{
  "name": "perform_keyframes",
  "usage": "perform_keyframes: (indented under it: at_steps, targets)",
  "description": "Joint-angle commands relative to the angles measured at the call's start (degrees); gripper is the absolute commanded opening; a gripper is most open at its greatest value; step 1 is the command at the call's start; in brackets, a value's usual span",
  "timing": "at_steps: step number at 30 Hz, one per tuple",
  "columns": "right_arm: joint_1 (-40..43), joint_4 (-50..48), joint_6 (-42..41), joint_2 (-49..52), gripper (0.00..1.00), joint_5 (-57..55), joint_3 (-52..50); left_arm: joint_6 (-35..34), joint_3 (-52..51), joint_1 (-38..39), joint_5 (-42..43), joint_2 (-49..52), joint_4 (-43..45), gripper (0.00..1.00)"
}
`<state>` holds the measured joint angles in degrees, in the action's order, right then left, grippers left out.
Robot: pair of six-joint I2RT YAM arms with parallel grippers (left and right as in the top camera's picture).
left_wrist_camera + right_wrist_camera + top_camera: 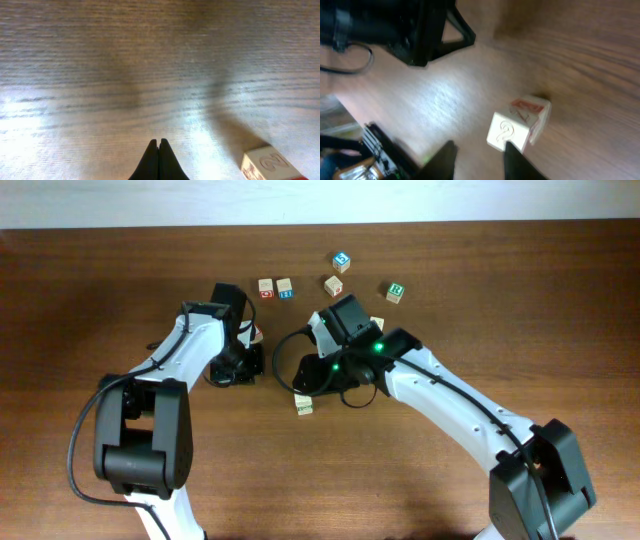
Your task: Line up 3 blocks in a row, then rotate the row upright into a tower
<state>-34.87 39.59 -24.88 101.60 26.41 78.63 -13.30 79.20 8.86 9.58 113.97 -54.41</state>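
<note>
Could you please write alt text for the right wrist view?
A pale wooden cube with a red-marked side sits on the wooden table, just past the parted fingers of the right gripper. Dark robot hardware fills the upper left.

embossed 2-like figure showing on pale cube (512,131), blurred red letter sitting on an adjoining face, green letter on far cube (395,291) at one o'clock being too small to read

We see bright white glare on the brown wooden table (30,120) from the left wrist. From the right wrist, the small pale wooden cube (512,131) looks blurry. Overhead, we see everything sharp.
</note>
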Motion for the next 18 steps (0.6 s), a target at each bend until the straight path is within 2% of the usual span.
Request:
perform_keyframes:
  at_steps: [1,3,5,6,8,9,10,11,12,15,18]
  targets:
    - [1.6,10.1,4.9,-0.4,0.59,-7.1,10.9,0.1,6.5,-0.2,-1.8,-4.3,-3.4,0.00]
    - [2.5,19.1,6.7,-1.7,0.74,-13.9,19.1,0.1,9.4,0.0,-3.3,-9.7,-5.2,0.05]
    - [2.9,24.8,6.7,-3.1,0.80,-18.7,24.9,0.1,10.0,0.0,-3.5,-15.5,-5.2,0.11]
    - [3.1,27.6,6.7,-4.0,0.81,-21.3,27.7,0.1,10.0,0.0,-3.9,-18.1,-5.3,0.16]
    - [3.1,33.6,6.6,-6.5,0.95,-27.3,33.4,0.1,10.0,0.0,-7.7,-25.3,-6.4,0.27]
    - [3.1,35.4,6.6,-7.5,0.98,-29.0,34.9,0.1,10.0,0.0,-9.3,-27.8,-7.1,0.33]
    - [3.1,37.7,6.4,-9.1,0.98,-31.0,36.3,0.1,10.0,0.0,-11.5,-30.9,-8.1,0.40]
    - [3.1,40.3,5.1,-11.7,0.98,-33.9,36.9,-0.2,10.0,0.0,-14.1,-34.5,-9.5,0.53]
    - [3.1,42.2,4.4,-13.4,0.98,-36.1,36.9,-1.3,10.0,0.0,-15.7,-36.6,-10.8,0.61]
    - [3.1,49.9,-0.4,-17.6,0.98,-42.1,36.9,-9.4,10.0,0.0,-21.4,-40.8,-15.9,0.68]
    - [3.1,57.7,-5.2,-21.7,0.98,-45.9,36.7,-13.6,9.1,0.0,-24.5,-43.1,-20.4,0.68]
